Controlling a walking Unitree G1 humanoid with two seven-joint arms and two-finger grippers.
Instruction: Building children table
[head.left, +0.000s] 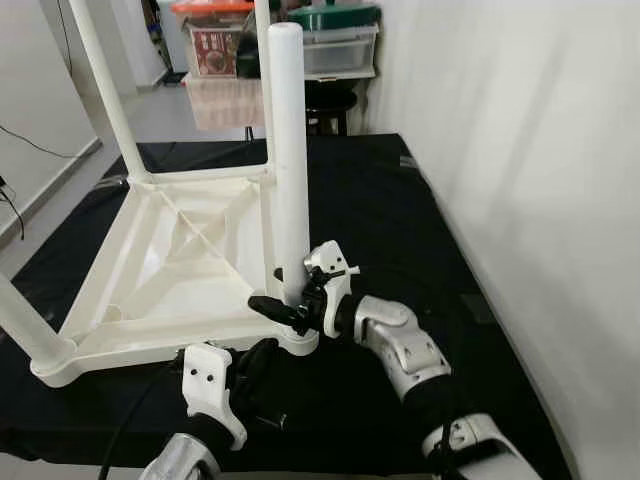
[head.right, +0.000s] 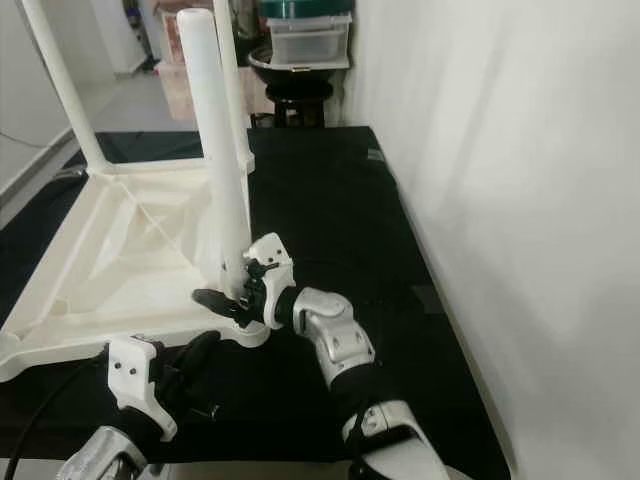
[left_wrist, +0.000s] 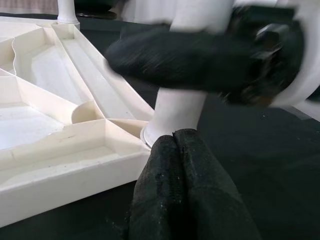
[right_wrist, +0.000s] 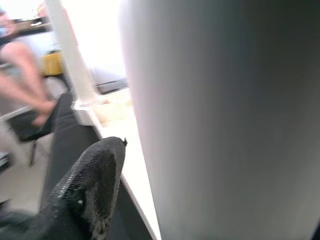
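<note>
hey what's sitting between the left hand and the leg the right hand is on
Nothing but bare black mat. In the left wrist view, the left hand, fingers together, points at the base of the leg, just short of it. The right hand grips the leg just above.

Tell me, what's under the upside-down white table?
A black mat lies under the white table, spreading out past its edges. What the mat hides below it cannot be seen. The right gripper holds the nearest leg above the corner.

A black mat covers the work table. Beyond it, clear storage boxes with a green lid stand on a dark stool beside the white wall. An orange-lidded box stands nearby.
</note>
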